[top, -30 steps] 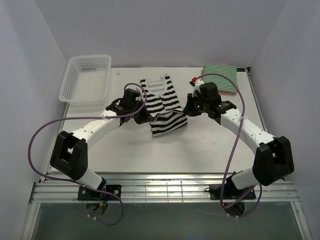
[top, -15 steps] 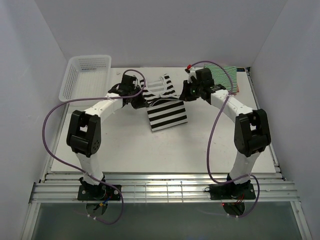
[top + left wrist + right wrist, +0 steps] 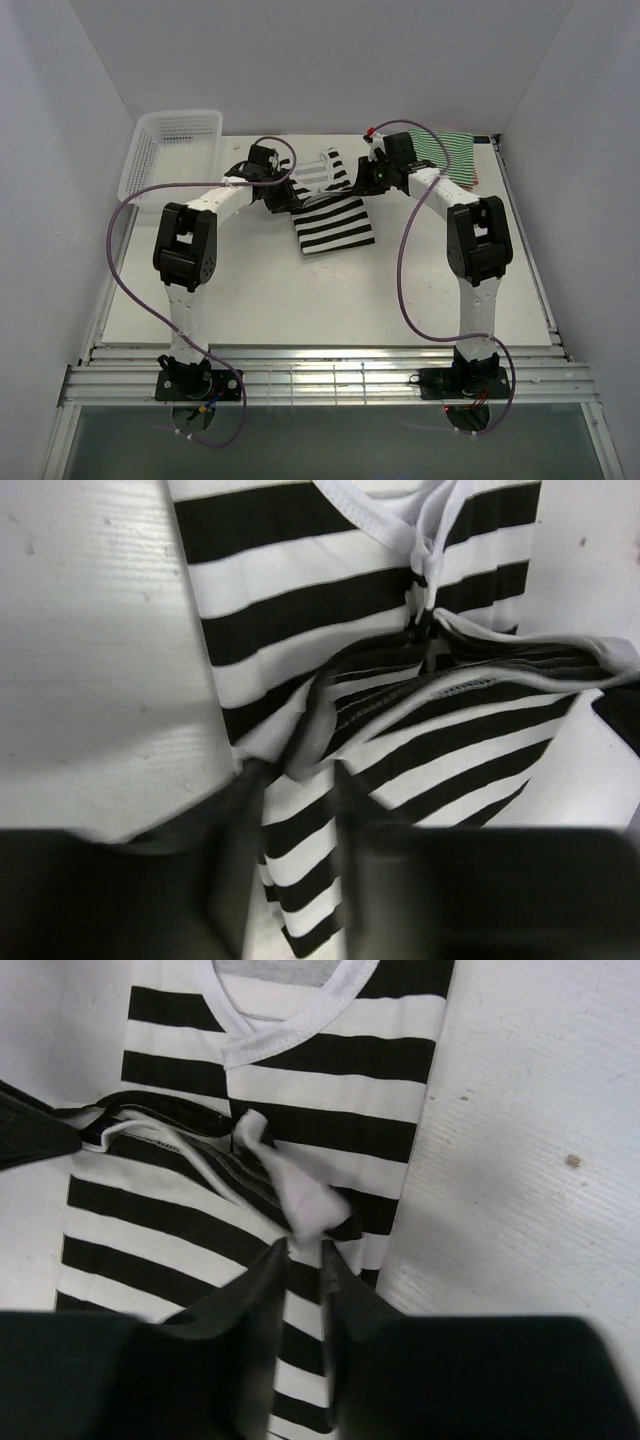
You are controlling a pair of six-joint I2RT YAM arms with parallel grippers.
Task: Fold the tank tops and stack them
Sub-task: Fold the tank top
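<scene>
The black-and-white broad-striped tank top (image 3: 330, 212) lies folded over itself at mid-table, neckline toward the back. My left gripper (image 3: 284, 197) sits low at its left edge. In the left wrist view this gripper (image 3: 300, 770) is open, striped cloth (image 3: 400, 750) lying under the gap and a curled hem at the tips. My right gripper (image 3: 369, 184) is at the top's right edge. Seen from the right wrist, it (image 3: 303, 1250) stands slightly open, a white bunched hem corner just ahead of the tips. A folded green-and-white tank top (image 3: 455, 152) lies at the back right.
A white mesh basket (image 3: 170, 155) stands at the back left corner. White walls close in the table on three sides. Purple cables loop off both arms. Bare white tabletop (image 3: 330, 300) stretches between the folded top and the arm bases.
Both grippers carried the top's near hem toward the back, doubling it over its upper half. Their jaws, shut on the cloth before, now stand apart.
</scene>
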